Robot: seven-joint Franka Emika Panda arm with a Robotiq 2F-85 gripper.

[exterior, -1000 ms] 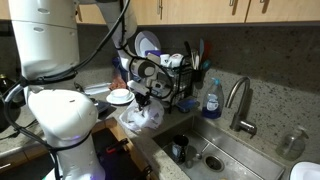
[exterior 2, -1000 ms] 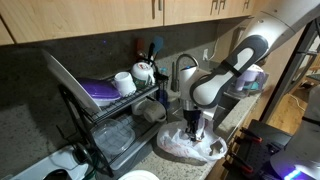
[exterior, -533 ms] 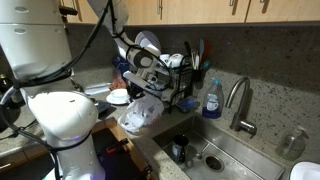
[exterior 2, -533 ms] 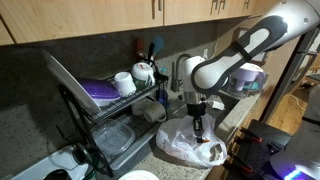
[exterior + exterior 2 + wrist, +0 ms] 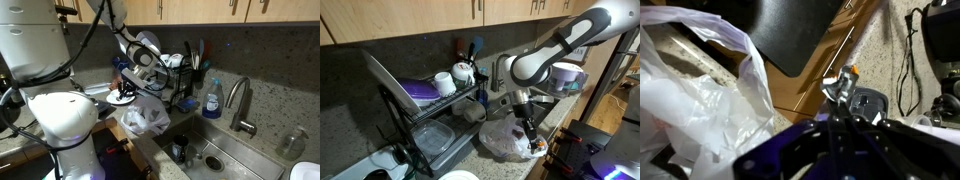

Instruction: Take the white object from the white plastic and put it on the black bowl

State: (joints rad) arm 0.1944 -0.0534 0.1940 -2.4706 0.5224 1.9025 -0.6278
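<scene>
Gripper [image 5: 531, 129] hangs just above crumpled white plastic bag [image 5: 506, 141], over one end. Open or closed: closed. White object: possibly the small crumpled wrapper at the jaw tips.

Dim warm kitchen light, blurred wrist view

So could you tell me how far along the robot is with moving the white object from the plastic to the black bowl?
Looks partly done: the gripper is up outside the white plastic bag. In hand: possibly the white object, a small crumpled silver-white wrapper at the jaw tips. Left: setting it on the black bowl, which I cannot pick out.
</scene>
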